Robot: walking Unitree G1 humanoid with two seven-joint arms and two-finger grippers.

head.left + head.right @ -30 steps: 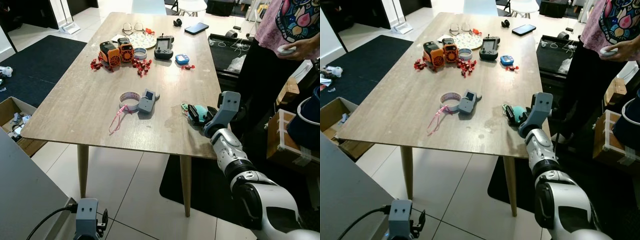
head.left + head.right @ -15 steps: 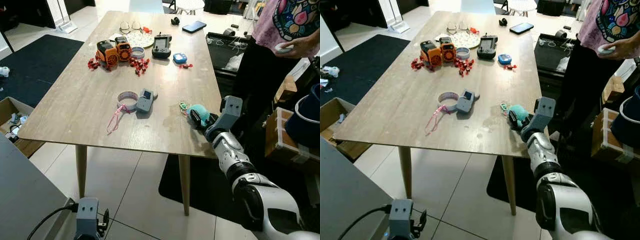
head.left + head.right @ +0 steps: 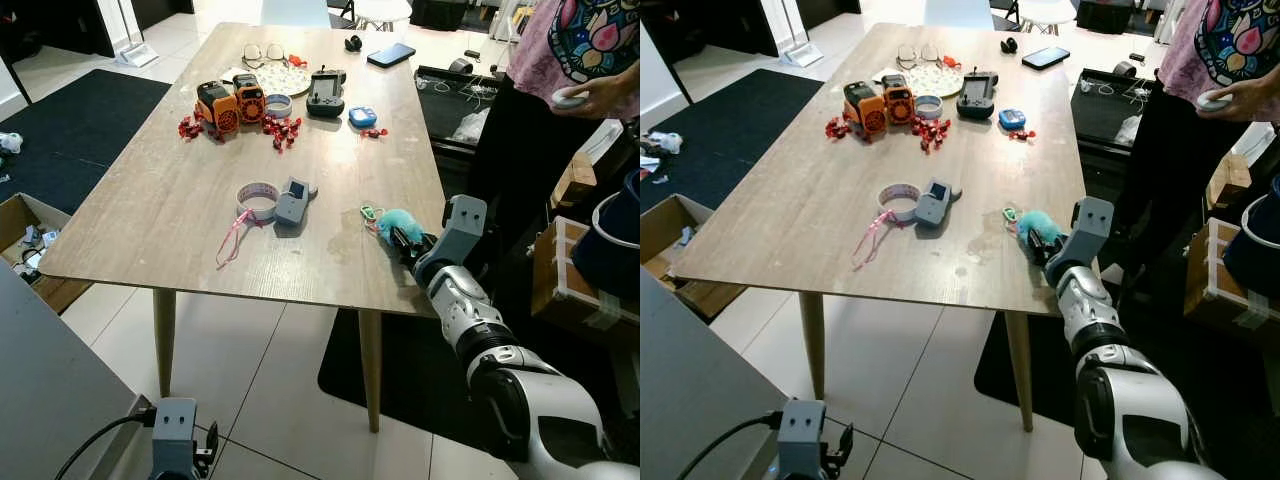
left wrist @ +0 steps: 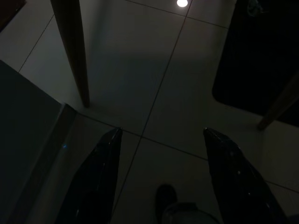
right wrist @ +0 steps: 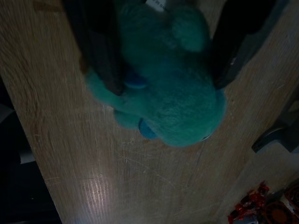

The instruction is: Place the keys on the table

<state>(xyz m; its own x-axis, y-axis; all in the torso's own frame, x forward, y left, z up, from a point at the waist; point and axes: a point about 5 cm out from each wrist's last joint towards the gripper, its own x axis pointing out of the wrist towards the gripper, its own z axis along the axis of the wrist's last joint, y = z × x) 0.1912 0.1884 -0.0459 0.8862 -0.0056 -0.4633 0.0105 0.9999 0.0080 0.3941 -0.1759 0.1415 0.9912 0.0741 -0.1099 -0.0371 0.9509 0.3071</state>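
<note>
Resting on the table [image 3: 180, 200], keys [image 3: 398, 224] half-hidden by right claw [image 3: 409, 243].

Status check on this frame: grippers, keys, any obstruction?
Right gripper open, straddling the teal plush keys lying on the table. Left gripper open, idle over the floor. Grey gadget beside them, well apart.

Keys [image 3: 372, 213] with fuzzy teal plush charm [image 3: 399, 224], flat on the wooden table [image 3: 180, 200] near its right edge.
</note>
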